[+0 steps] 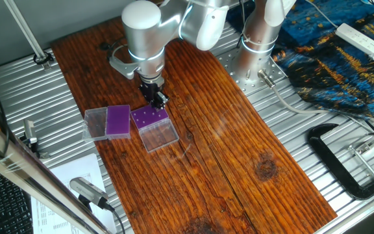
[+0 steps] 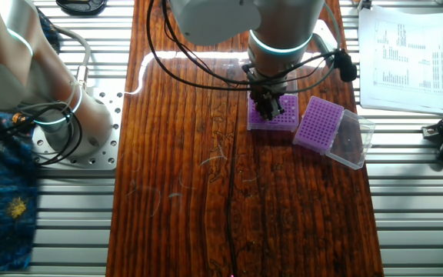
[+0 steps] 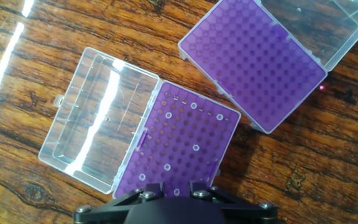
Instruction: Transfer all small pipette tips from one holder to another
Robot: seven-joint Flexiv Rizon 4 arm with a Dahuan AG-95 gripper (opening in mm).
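The narrower, darker-purple rack (image 3: pixel 185 146) lies below my gripper, its clear lid (image 3: pixel 95 118) open to the left. Several small whitish pipette tips (image 3: pixel 196 148) stand scattered in its holes. The wider, lighter-purple rack (image 3: pixel 253 59) lies at the upper right with its clear lid (image 3: pixel 325 25) open, and I see no tips in it. My gripper (image 3: pixel 174 186) hovers just over the near edge of the darker rack, its jaws a small gap apart with one tip showing between them. In the fixed views the gripper (image 1: pixel 159 99) (image 2: pixel 268 108) is over the darker rack (image 1: pixel 149 117) (image 2: pixel 283 121).
The racks sit on a wooden board (image 1: pixel 226 143) on a slatted metal table. The lighter rack (image 1: pixel 117 121) (image 2: pixel 319 123) lies right beside the darker one. A black clamp (image 1: pixel 343 162), blue cloth (image 1: pixel 343 58) and printed papers (image 2: pixel 402 54) lie around the board.
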